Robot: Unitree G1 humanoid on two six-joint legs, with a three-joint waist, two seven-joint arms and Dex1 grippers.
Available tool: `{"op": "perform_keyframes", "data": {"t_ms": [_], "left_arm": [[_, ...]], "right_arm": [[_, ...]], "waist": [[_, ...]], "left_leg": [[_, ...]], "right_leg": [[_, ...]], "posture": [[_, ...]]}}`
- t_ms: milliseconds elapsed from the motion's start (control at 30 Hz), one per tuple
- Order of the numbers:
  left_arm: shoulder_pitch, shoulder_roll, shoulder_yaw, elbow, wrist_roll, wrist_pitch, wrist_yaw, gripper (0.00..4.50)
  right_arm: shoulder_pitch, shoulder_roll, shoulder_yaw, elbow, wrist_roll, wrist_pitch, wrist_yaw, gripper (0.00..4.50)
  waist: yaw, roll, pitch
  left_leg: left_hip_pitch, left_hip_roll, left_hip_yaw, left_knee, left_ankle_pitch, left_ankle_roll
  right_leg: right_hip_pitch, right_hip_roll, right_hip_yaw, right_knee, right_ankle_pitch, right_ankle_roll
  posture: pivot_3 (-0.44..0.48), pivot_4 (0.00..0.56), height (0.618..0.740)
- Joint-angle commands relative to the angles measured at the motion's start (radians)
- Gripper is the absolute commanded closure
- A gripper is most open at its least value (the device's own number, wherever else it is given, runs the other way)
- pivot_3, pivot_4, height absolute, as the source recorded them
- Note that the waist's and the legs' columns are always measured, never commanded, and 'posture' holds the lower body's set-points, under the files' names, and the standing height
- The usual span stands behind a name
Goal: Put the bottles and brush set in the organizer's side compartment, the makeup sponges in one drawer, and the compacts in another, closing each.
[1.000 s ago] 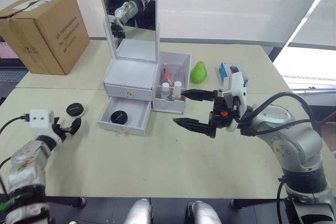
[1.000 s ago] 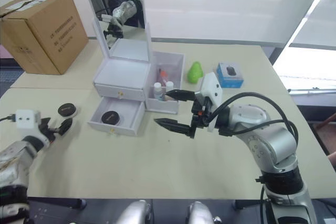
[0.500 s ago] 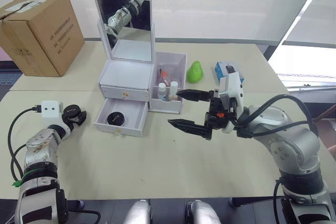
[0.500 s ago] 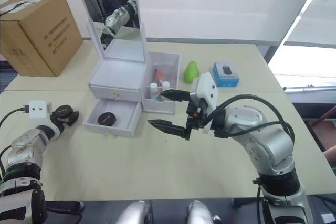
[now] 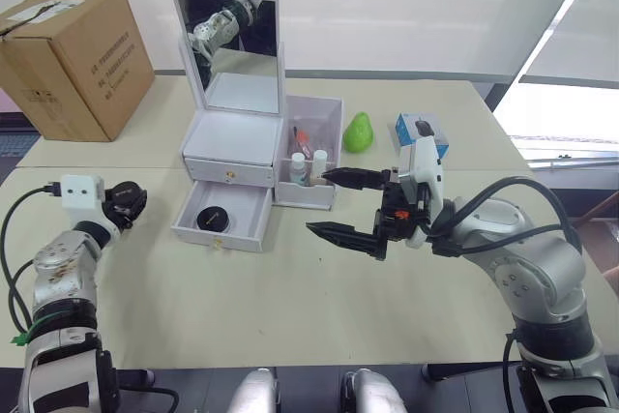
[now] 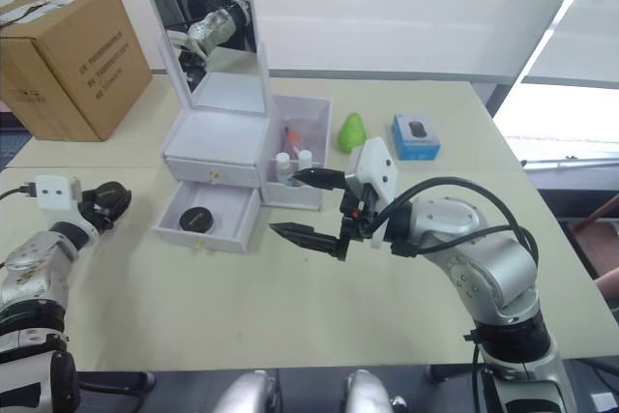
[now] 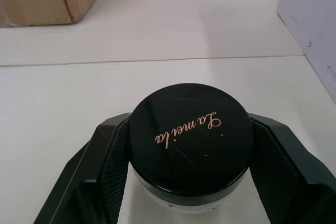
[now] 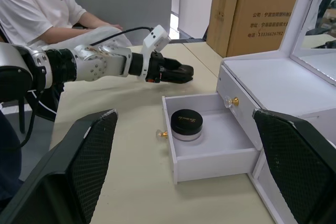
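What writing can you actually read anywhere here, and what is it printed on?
"Lameila", in gold script: on the black lid of the compact held between the left gripper fingers.
Dark print on the side of the cardboard box: too small to read.
Gold mark on the lid of the compact in the open drawer: too small to read.

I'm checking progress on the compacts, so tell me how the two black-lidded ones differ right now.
The compact in the drawer sits free inside the open lower drawer; the other compact is outside the organizer, out toward the cardboard box.
The drawer one is untouched; the other is clamped between the left end effector fingers.
The gripped one's gold script is readable; the drawer one's is too small to read.
Both are round, with black lids over white bases.
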Motion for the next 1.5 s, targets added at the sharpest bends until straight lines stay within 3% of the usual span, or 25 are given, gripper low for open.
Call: {"op": "perform_keyframes", "data": {"t_ms": [33, 233, 367, 467, 533, 633, 667, 700, 733, 767, 800, 1067, 1200, 1500], "left_arm": [[0.084, 0.021, 0.035, -0.325, -0.178, 0.033, -0.212, 1.57], [0.220, 0.080, -0.080, -0.576, -0.227, 0.189, -0.383, 1.57], [0.193, 0.061, -0.168, -0.620, -0.217, 0.233, -0.408, 1.57], [0.152, 0.030, -0.240, -0.623, -0.194, 0.244, -0.410, 1.57], [0.131, 0.018, -0.279, -0.616, -0.175, 0.254, -0.413, 1.57], [0.112, 0.013, -0.312, -0.583, -0.150, 0.255, -0.426, 1.57], [0.108, 0.013, -0.318, -0.575, -0.145, 0.255, -0.430, 1.57], [0.100, 0.012, -0.326, -0.565, -0.139, 0.256, -0.434, 1.57], [0.091, 0.010, -0.333, -0.556, -0.133, 0.256, -0.435, 1.57], [0.084, 0.008, -0.337, -0.549, -0.128, 0.256, -0.437, 1.57], [0.065, 0.000, -0.346, -0.539, -0.125, 0.254, -0.440, 1.57], [-0.008, -0.040, -0.376, -0.477, -0.095, 0.242, -0.465, 1.57], [-0.024, -0.047, -0.389, -0.465, -0.085, 0.242, -0.477, 1.57], [-0.074, -0.077, -0.407, -0.441, -0.076, 0.249, -0.505, 1.57]], "right_arm": [[0.007, -0.006, -0.019, -0.030, 0.007, -0.002, -0.010, 0.00], [0.010, 0.007, -0.031, -0.028, 0.028, 0.003, -0.029, 0.00], [0.007, 0.000, -0.017, -0.029, 0.006, -0.012, -0.017, 0.00], [0.009, -0.005, -0.006, -0.034, -0.010, -0.017, -0.011, 0.00], [0.011, -0.007, -0.005, -0.039, -0.015, -0.018, -0.013, 0.00], [0.017, -0.009, -0.010, -0.051, -0.019, -0.015, -0.019, 0.00], [0.019, -0.009, -0.012, -0.054, -0.020, -0.015, -0.021, 0.00], [0.023, -0.002, -0.024, -0.053, -0.003, 0.003, -0.037, 0.00], [0.022, 0.002, -0.033, -0.051, 0.003, 0.010, -0.051, 0.00], [0.021, 0.005, -0.039, -0.049, 0.007, 0.016, -0.061, 0.00], [0.020, 0.002, -0.041, -0.048, 0.006, 0.018, -0.065, 0.00], [0.033, -0.007, -0.037, -0.065, 0.008, 0.022, -0.082, 0.00], [0.040, -0.006, -0.040, -0.075, 0.016, 0.026, -0.097, 0.00], [0.057, -0.004, -0.035, -0.094, 0.021, 0.032, -0.121, 0.00]], "waist": [[0.001, 0.000, 0.000], [0.002, 0.004, 0.002], [0.006, 0.004, 0.003], [-0.004, 0.005, 0.003], [-0.021, 0.008, 0.005], [-0.033, 0.010, 0.006], [-0.034, 0.009, 0.006], [-0.034, 0.009, 0.006], [-0.033, 0.011, 0.006], [-0.029, 0.014, 0.007], [-0.018, 0.013, 0.007], [0.002, 0.010, 0.005], [0.001, 0.009, 0.005], [0.002, 0.007, 0.004]], "left_leg": [[0.000, 0.000, 0.000, 0.000, 0.000, 0.000], [0.000, -0.001, 0.001, 0.000, 0.000, 0.000], [-0.001, -0.001, 0.002, 0.000, 0.000, 0.000], [-0.007, -0.009, -0.010, 0.000, 0.000, 0.000], [-0.011, -0.035, -0.052, -0.002, 0.008, 0.012], [0.000, -0.099, -0.153, -0.020, 0.031, 0.017], [0.002, -0.115, -0.181, -0.025, 0.032, 0.016], [0.003, -0.128, -0.200, -0.030, 0.036, 0.016], [0.002, -0.128, -0.201, -0.032, 0.046, 0.023], [0.002, -0.128, -0.200, -0.035, 0.053, 0.014], [0.002, -0.125, -0.194, -0.035, 0.055, 0.010], [-0.007, -0.130, -0.164, -0.036, 0.051, 0.003], [-0.011, -0.132, -0.160, -0.034, 0.055, 0.010], [-0.011, -0.130, -0.144, -0.034, 0.055, 0.010]], "right_leg": [[0.000, 0.000, 0.000, -0.001, 0.000, 0.000], [-0.001, -0.003, 0.001, -0.001, 0.000, -0.003], [-0.004, -0.003, 0.001, -0.001, 0.000, -0.004], [0.004, -0.005, -0.004, -0.001, -0.001, -0.003], [0.012, -0.009, -0.013, 0.002, -0.007, 0.008], [0.023, -0.008, 0.000, 0.018, -0.037, 0.058], [0.025, -0.008, 0.003, 0.021, -0.045, 0.070], [0.027, -0.012, -0.001, 0.022, -0.046, 0.072], [0.031, -0.018, -0.011, 0.021, -0.047, 0.074], [0.031, -0.022, -0.013, 0.027, -0.050, 0.077], [0.020, -0.021, -0.001, 0.031, -0.051, 0.076], [0.008, -0.020, 0.051, 0.027, -0.045, 0.065], [0.003, -0.019, 0.058, 0.016, -0.034, 0.049], [0.002, -0.018, 0.073, 0.017, -0.032, 0.049]], "posture": [[0.000, 0.150, 0.740], [0.000, 0.150, 0.740], [0.000, 0.150, 0.739], [0.000, 0.150, 0.737], [0.000, 0.150, 0.737], [0.000, 0.150, 0.737], [0.000, 0.150, 0.737], [0.000, 0.150, 0.737], [0.000, 0.150, 0.737], [0.000, 0.150, 0.737], [0.000, 0.150, 0.737], [0.000, 0.150, 0.737], [0.000, 0.150, 0.737], [0.000, 0.150, 0.737]]}}
